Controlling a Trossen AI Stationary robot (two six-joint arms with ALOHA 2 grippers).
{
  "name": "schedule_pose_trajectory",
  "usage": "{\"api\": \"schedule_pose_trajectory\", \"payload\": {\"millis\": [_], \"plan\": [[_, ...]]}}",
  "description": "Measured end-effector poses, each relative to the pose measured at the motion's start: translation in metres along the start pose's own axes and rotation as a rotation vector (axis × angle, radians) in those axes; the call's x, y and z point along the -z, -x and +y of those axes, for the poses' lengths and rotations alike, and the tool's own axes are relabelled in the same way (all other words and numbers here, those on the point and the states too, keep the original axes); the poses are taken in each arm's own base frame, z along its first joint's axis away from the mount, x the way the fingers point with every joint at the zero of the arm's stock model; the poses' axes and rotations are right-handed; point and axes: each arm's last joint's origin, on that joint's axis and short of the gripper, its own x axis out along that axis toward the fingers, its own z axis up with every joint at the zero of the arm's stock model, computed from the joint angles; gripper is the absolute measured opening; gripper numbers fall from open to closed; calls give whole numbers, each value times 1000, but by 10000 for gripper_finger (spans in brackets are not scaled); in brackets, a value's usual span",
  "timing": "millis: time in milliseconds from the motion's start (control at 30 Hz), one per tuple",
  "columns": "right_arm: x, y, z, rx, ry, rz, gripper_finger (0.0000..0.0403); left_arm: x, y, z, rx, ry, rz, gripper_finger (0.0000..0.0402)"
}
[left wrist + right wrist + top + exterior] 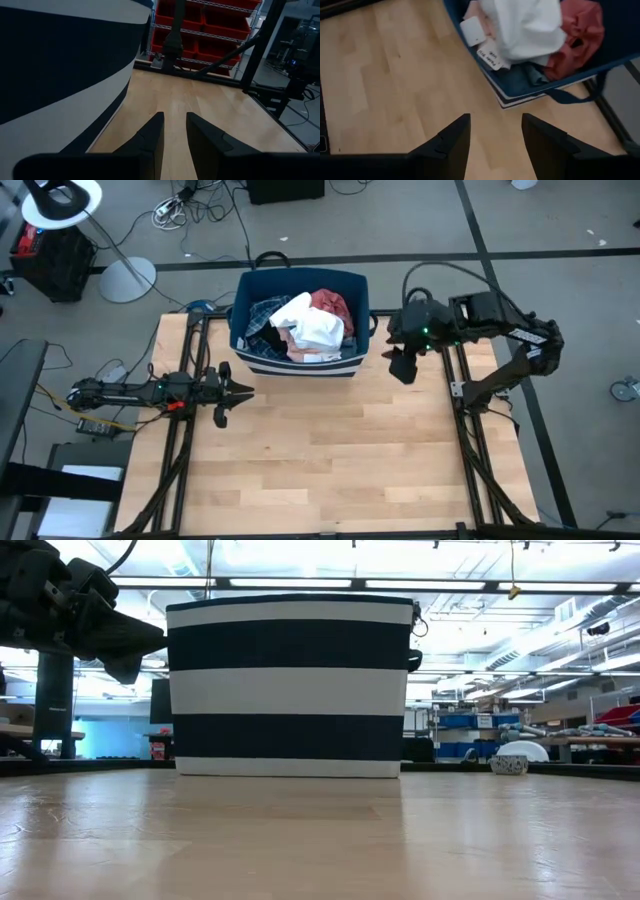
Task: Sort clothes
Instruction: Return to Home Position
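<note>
Wooden table point(330, 465) from above: the striped bin point(300, 366) sits at its back edge with the clothes point(300, 320) heaped inside, a white piece point(318, 328) on top, a coral-red piece point(332, 304) and a blue plaid shirt point(262, 314) beside it. I see the left gripper point(238, 390) near the bin's front left corner and the right gripper point(402, 364) beside its right wall. Level view: only the bin's wall shows. Left wrist: fingers a narrow gap apart, empty. Right wrist: fingers partly open, holding nothing — the clothes lie in the bin beyond.
</note>
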Motion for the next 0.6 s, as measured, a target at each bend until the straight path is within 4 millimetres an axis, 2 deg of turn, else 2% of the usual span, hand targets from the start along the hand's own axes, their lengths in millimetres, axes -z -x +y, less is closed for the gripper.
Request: {"api": "schedule_pose_trajectory", "payload": {"millis": [333, 600], "plan": [[58, -32, 4, -90, 12, -93, 177, 0, 0, 0, 0, 0, 0, 87], [113, -67, -5, -131, -11, -181, 178, 0, 0, 0, 0, 0, -1, 87]]}}
